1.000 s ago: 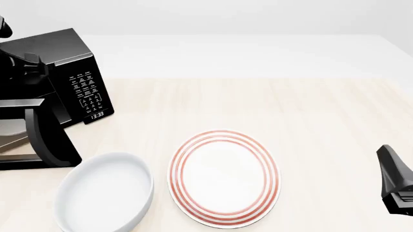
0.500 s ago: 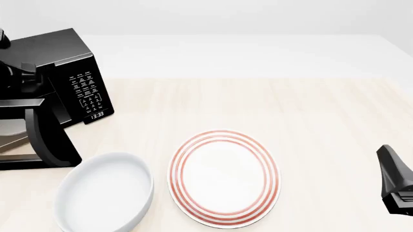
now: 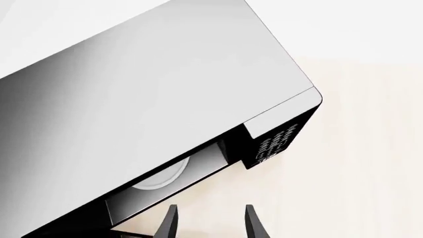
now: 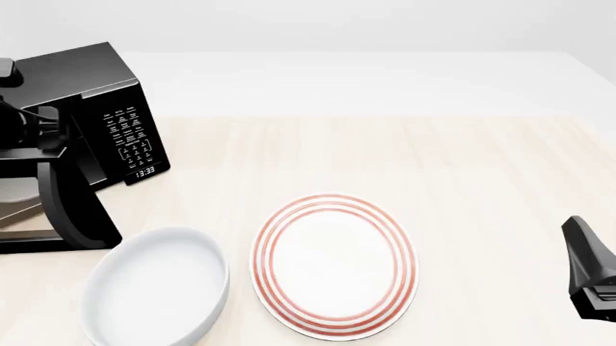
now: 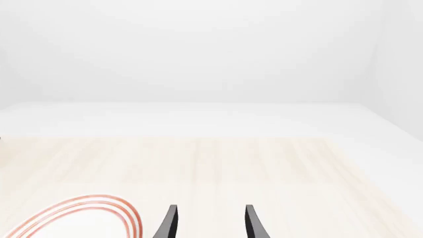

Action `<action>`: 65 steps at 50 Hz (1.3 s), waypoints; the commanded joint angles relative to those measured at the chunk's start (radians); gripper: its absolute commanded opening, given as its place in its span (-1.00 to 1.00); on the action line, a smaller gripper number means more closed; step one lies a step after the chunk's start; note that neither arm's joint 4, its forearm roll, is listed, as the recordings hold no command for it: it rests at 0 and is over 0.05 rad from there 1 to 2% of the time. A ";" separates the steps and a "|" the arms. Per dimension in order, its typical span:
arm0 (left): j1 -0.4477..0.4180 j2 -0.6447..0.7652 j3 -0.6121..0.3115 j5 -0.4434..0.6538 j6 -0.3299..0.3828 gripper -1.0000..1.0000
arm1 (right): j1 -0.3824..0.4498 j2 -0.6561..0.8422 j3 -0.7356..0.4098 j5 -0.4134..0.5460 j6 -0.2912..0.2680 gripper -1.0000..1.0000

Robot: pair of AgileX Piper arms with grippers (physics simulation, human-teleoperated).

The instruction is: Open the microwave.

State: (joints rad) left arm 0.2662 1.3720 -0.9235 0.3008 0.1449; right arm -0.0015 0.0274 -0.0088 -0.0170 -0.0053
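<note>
The black microwave stands at the table's left, its white-lettered keypad facing right and forward. Its dark door is swung out towards the near side, so the cavity is uncovered. In the left wrist view I look down on the microwave's top, the keypad and the round turntable inside. My left gripper hovers above the open front, open and holding nothing. My right gripper is open over bare table at the near right.
A white plate with red rings lies near the table's middle front. A white bowl sits to its left, just in front of the open door. The left arm hangs over the microwave at the left edge.
The left arm has shifted lower in the front view, along the microwave's left side. The door, plate, bowl and right gripper have not moved.
</note>
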 commanded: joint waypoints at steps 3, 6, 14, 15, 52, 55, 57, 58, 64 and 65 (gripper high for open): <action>0.004 0.012 0.024 -0.016 -0.012 1.00 | 0.000 0.000 0.000 0.000 0.000 1.00; 0.005 0.005 0.031 -0.015 -0.013 1.00 | 0.000 0.000 0.000 0.000 0.000 1.00; 0.006 -0.016 0.053 -0.013 -0.017 1.00 | 0.000 0.000 0.000 0.000 0.000 1.00; 0.006 -0.018 0.056 -0.013 -0.018 1.00 | 0.000 0.000 0.000 0.000 0.000 1.00; 0.010 -0.119 0.149 0.013 -0.014 1.00 | 0.000 -0.001 0.000 0.000 0.000 1.00; 0.011 -0.129 0.156 0.016 -0.014 1.00 | 0.000 0.000 0.000 0.000 0.000 1.00; 0.013 -0.137 0.163 0.016 -0.014 1.00 | 0.000 0.000 0.000 0.000 0.000 1.00; 0.012 -0.140 0.167 0.016 -0.014 1.00 | 0.000 0.000 0.000 0.000 0.000 1.00; 0.007 -0.175 0.194 0.021 -0.022 1.00 | 0.000 0.000 0.000 0.000 0.000 1.00; 0.007 -0.175 0.194 0.021 -0.022 1.00 | 0.000 0.000 0.000 0.000 0.000 1.00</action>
State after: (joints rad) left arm 0.2821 1.2280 -0.7771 0.3103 0.1092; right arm -0.0016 0.0273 -0.0088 -0.0169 -0.0054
